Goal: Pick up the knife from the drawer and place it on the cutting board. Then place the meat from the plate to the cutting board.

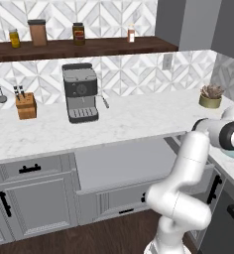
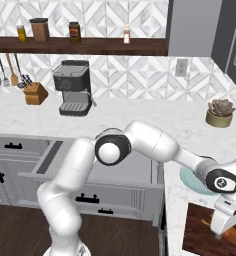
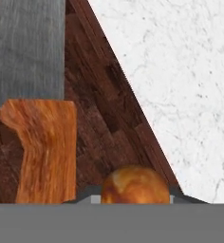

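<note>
- White marble counter point(image 2: 140, 122) runs under a patterned tile wall in a grey-cabinet kitchen, and the dark wooden cutting board point(image 2: 205, 232) lies on its near right stretch.
- Over that board the gripper point(image 2: 225, 231) points down, its jaws nearly closed on the meat point(image 3: 135, 185), a rounded orange-brown lump seen between the finger tips in the hand view.
- On the board, just beside the meat, lies the knife point(image 3: 38, 147), with its orange-brown handle nearer the camera and its grey blade reaching away.
- Just behind the board sits the plate point(image 2: 190, 181), pale blue-green, partly hidden by the wrist.
- Left of the board the drawer point(image 1: 129, 163) stands pulled out, its smooth grey inside showing.
- Farther back from the board, a small succulent pot point(image 2: 220, 114) stands by the wall.
- Well to the left of the board, a coffee machine point(image 2: 72, 87) and a knife block point(image 2: 36, 93) stand against the tiles, with jars on the shelf point(image 2: 80, 46) above.
</note>
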